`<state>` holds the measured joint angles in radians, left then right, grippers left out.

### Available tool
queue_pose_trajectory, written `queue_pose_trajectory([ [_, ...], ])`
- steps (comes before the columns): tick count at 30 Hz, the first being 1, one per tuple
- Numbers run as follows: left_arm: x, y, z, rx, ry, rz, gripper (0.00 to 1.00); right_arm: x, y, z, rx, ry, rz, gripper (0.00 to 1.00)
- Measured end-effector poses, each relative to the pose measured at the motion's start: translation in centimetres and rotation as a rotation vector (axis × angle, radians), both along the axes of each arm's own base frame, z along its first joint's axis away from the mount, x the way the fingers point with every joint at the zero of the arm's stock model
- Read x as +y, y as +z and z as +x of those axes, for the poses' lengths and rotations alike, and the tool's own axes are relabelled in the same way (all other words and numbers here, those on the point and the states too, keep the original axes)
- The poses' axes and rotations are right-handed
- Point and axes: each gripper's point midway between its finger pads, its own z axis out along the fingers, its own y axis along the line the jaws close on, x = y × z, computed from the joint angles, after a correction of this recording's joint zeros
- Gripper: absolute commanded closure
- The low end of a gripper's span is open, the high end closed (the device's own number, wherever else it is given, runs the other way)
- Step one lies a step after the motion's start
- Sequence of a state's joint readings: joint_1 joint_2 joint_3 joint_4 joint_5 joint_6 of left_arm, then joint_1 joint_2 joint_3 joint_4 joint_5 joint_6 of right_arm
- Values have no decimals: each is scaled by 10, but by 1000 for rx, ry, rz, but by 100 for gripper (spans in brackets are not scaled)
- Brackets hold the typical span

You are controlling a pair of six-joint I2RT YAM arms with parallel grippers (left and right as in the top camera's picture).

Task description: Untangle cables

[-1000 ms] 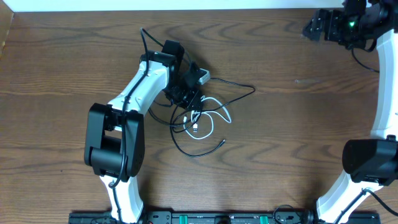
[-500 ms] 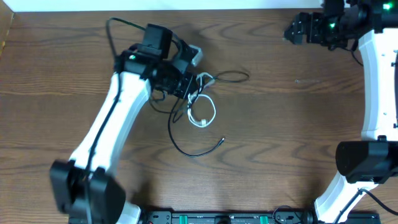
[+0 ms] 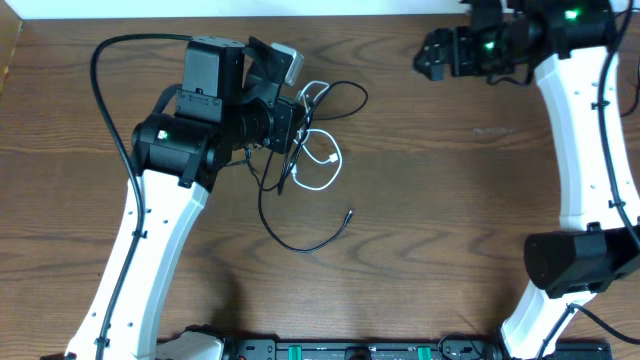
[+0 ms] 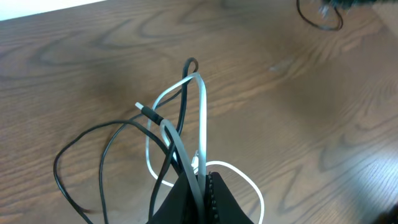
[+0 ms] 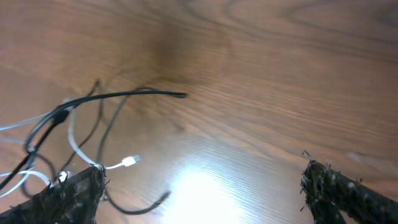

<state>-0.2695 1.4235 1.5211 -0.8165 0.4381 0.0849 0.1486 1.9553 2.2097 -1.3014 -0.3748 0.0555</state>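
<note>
My left gripper (image 3: 293,123) is shut on the tangled cables and holds them above the table. In the left wrist view its jaws (image 4: 202,190) pinch a strand of the white cable (image 4: 201,109) together with a strand of the black cable (image 4: 93,134). The white cable (image 3: 327,166) hangs in a loop below the gripper. The black cable (image 3: 300,243) trails down to a plug end and loops out to the right. My right gripper (image 3: 428,55) is open and empty at the back right, apart from the cables. Its wrist view (image 5: 202,199) shows the black cable (image 5: 137,94) and a white plug (image 5: 127,162) at the left.
The brown wooden table (image 3: 450,220) carries only the cables. A white wall strip runs along the back edge (image 3: 350,8). A thick black arm wire (image 3: 110,120) arcs to the left of my left arm. A black rail (image 3: 330,350) runs along the front edge.
My left arm has risen and swung up and left, lifting the cable tangle with it. The white loop has tightened. My right gripper has moved left along the back edge.
</note>
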Motion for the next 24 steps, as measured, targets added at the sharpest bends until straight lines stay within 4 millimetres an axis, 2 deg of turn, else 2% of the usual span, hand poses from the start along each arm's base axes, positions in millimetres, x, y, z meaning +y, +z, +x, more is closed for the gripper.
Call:
queue_pose_trajectory([
  [1, 0, 2, 1, -3, 8, -8, 93, 11, 2, -2, -7, 28, 16, 4],
  [11, -4, 20, 17, -6, 125, -136, 93, 78, 15, -11, -42, 136, 115, 10],
  [17, -6, 32, 27, -2, 199, -228, 93, 109, 2, -8, -14, 104, 185, 16],
  [24, -7, 35, 29, 21, 236, -269, 93, 143, -10, 2, -13, 66, 294, 20],
])
